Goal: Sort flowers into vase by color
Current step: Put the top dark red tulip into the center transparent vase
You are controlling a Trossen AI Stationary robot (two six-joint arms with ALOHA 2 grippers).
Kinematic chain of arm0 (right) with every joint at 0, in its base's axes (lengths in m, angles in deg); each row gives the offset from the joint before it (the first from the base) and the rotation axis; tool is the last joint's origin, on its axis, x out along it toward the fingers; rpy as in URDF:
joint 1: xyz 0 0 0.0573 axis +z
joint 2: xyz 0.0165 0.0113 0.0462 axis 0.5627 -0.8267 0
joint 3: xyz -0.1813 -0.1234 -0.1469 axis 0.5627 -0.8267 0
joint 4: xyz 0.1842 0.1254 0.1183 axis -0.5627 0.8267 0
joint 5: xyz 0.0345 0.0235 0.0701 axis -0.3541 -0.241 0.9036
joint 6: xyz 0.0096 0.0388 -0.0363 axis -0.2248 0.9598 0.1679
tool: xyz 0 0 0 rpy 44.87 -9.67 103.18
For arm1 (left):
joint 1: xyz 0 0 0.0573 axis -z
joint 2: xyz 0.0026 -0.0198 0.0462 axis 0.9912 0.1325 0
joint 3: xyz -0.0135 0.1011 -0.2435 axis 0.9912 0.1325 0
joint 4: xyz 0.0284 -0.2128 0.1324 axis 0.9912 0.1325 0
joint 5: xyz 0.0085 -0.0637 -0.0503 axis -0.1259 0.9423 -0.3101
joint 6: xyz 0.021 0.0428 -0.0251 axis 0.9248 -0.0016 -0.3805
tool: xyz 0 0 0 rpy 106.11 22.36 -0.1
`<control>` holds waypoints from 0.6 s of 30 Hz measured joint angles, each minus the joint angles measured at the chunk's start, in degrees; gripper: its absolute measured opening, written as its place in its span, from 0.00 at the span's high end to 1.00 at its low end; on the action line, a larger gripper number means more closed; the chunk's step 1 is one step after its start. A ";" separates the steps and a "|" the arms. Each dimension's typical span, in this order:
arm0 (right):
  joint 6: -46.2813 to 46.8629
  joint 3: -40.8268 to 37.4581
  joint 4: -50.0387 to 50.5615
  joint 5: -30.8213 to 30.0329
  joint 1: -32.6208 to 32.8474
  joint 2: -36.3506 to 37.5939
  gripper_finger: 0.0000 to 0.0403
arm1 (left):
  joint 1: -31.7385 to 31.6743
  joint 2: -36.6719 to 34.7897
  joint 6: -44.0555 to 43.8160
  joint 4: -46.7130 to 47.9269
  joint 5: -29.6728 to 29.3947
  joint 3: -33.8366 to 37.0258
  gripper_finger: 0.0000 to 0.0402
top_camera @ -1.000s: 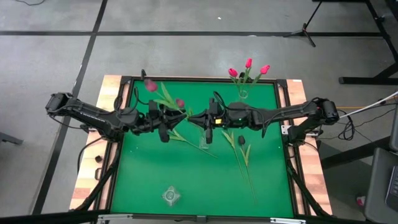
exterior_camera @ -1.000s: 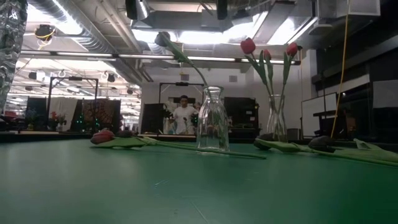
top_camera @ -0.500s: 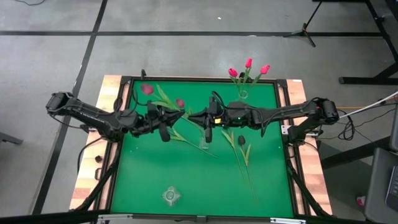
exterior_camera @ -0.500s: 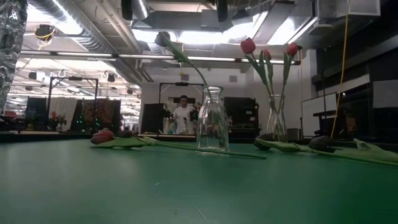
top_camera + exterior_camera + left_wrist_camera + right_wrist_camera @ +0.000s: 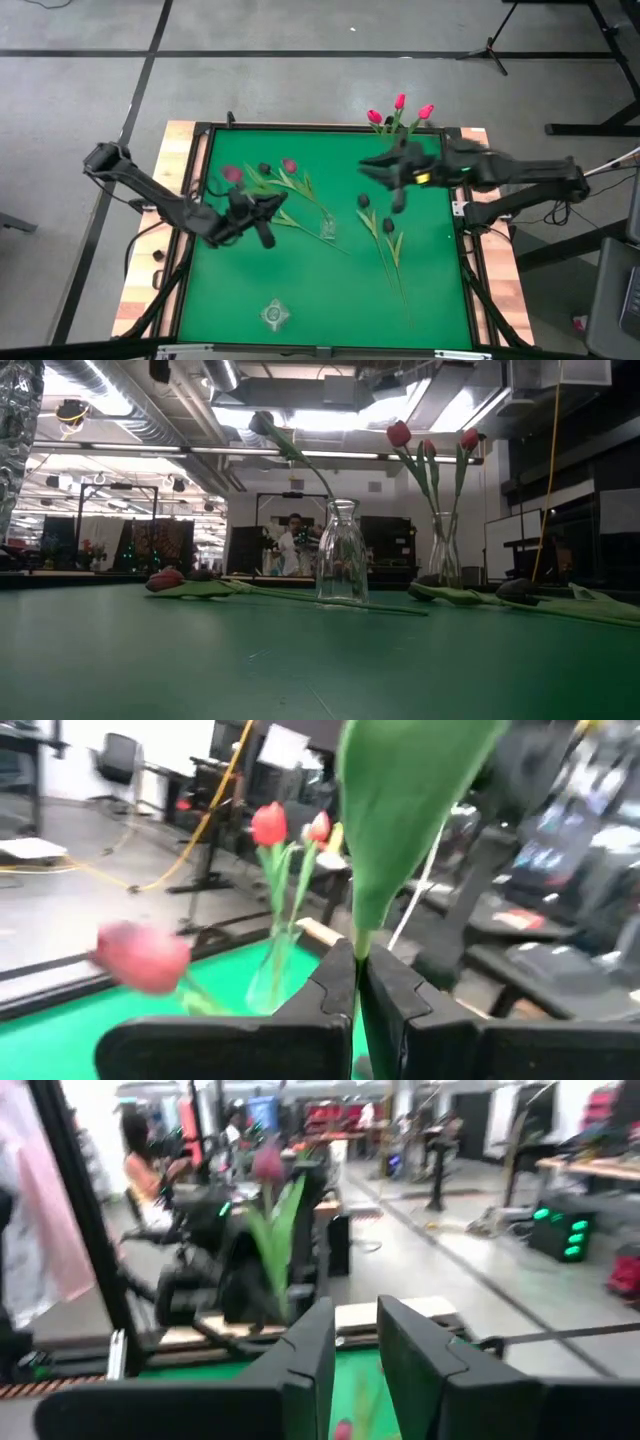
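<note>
My left gripper (image 5: 275,203) hangs over the table's left half, shut on a mauve-pink tulip (image 5: 230,173). The right wrist view shows that tulip's head (image 5: 268,1160) above its leaves. My right gripper (image 5: 368,170), fingers apart and holding nothing, hovers high near the far right vase (image 5: 390,150) of red tulips (image 5: 400,101). The clear bottle vase (image 5: 340,555) in the middle holds one dark tulip (image 5: 262,423). A pink tulip (image 5: 165,580) and dark tulips (image 5: 388,226) lie on the mat. My left gripper pinches the tulip's thin green stem (image 5: 357,952) between its two fingers, below a broad leaf (image 5: 400,810). The fingers come level from the table's left, across the stem. The tulip stands about upright, head up, clear of the table.
The green mat (image 5: 300,290) is bare toward the near edge except for a small clear piece (image 5: 275,315). Another pink head (image 5: 290,166) shows left of the middle vase. A person (image 5: 293,545) sits in the room beyond the table.
The two grippers met over the table's middle at the mauve-pink tulip. My right gripper has since drawn back toward the right and far side and risen, without the tulip. My left gripper has swung toward the near-left, and the tulip has gone with it.
</note>
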 joint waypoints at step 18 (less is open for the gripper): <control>0.07 -0.09 9.71 -3.64 0.00 6.98 0.80 | -3.97 19.29 3.85 0.15 3.41 -11.06 1.00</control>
